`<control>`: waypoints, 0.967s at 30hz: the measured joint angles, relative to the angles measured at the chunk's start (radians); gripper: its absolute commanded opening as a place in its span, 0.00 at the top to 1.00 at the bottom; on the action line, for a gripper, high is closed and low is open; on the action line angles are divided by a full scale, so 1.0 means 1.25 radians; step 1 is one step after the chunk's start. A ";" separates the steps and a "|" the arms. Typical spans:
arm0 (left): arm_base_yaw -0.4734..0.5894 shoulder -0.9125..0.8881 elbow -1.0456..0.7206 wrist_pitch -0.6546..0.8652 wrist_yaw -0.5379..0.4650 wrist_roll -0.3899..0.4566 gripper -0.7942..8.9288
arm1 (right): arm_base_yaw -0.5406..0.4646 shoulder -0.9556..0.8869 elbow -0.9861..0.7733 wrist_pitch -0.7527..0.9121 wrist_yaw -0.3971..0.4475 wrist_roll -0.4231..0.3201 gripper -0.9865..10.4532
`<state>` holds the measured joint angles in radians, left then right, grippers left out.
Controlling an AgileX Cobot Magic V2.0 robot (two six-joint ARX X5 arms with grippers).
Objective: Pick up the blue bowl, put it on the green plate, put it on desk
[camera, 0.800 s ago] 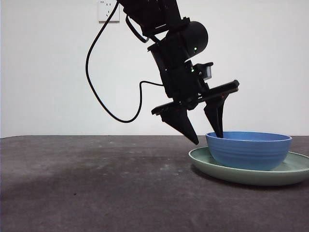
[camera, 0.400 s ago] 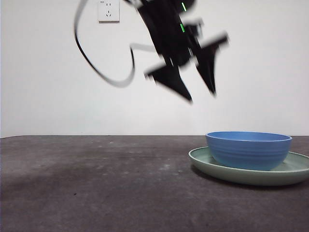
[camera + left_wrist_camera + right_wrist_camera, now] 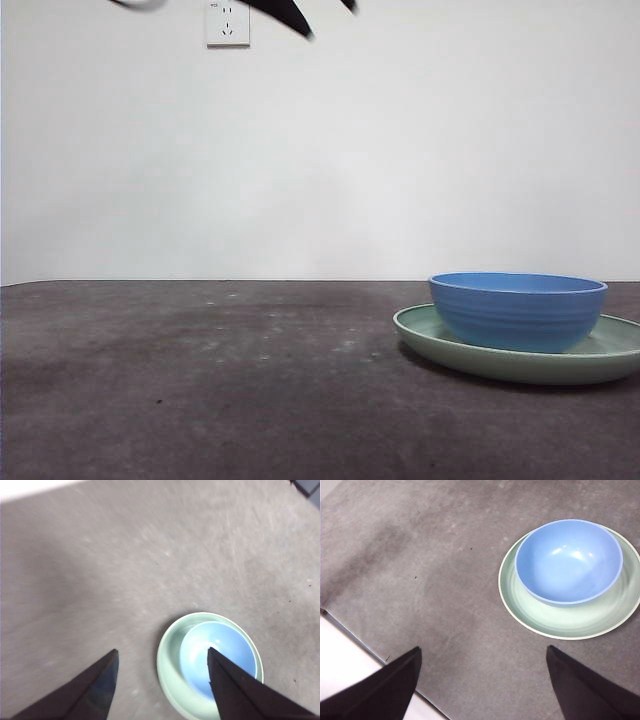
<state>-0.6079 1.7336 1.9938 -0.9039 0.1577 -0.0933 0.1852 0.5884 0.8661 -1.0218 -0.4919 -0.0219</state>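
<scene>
Resting on green plate, blue bowl hides its centre.

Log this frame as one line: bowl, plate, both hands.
blue bowl: on green plate, upright, off-centre | left hand: open, high above bowl, empty | right hand: open, above desk, empty

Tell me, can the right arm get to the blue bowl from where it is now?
Probably yes. The right gripper hangs open above the desk, with nothing between it and the blue bowl, which sits uncovered on the green plate.
</scene>
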 measured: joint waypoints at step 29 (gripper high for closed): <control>0.082 -0.609 -0.814 0.100 0.338 0.113 0.62 | 0.000 0.000 0.000 0.000 0.001 0.001 0.57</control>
<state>-0.5049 0.9718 0.9760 -0.7792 0.5804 0.0479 0.1852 0.5884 0.8661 -1.0218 -0.4908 -0.0212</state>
